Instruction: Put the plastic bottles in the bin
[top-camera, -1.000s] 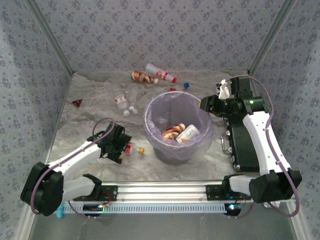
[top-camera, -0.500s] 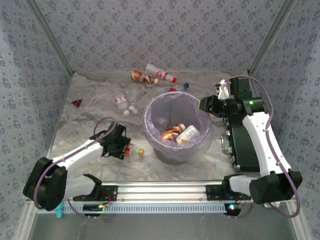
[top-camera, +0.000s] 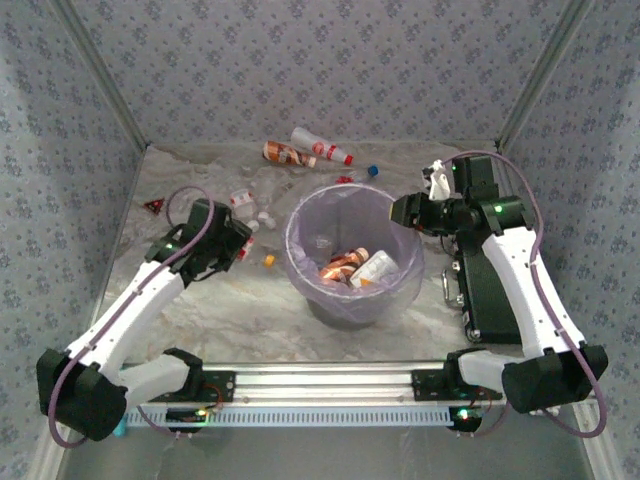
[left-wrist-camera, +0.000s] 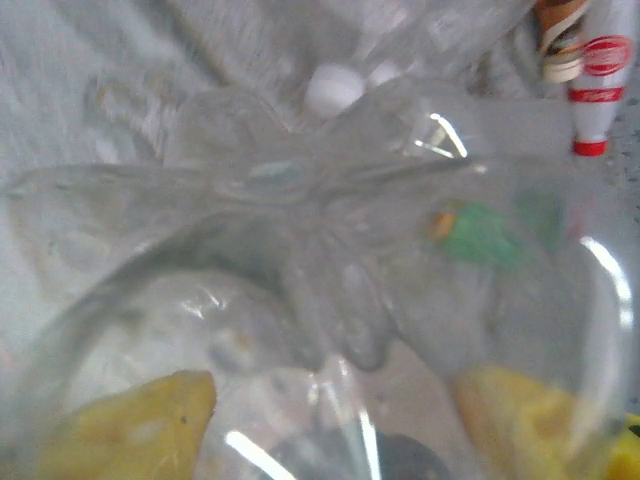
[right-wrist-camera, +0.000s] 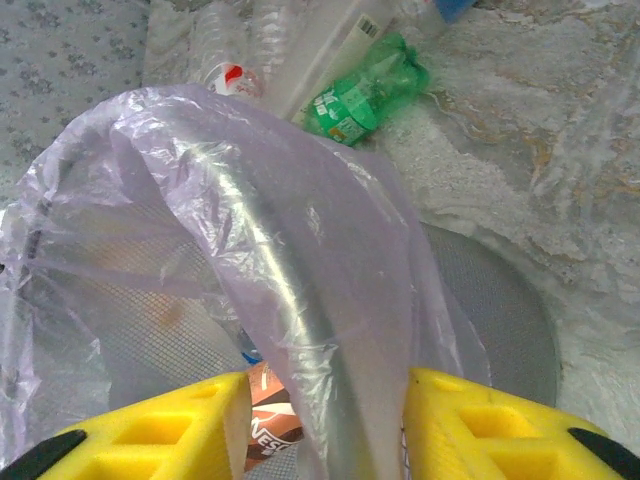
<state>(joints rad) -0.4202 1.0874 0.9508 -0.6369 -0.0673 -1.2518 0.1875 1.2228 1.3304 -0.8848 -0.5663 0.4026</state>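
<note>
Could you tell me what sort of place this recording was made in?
Probably a robot test cell, not a home: patterned cloth walls enclose a covered table, two arms are bolted to an aluminium rail, and bottles lie scattered near a lined bin.

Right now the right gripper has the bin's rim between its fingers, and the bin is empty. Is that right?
Not quite. The right gripper does have the rim of the bin between its fingers, but the bin is not empty. The top external view shows several bottles lying at its bottom.
</note>
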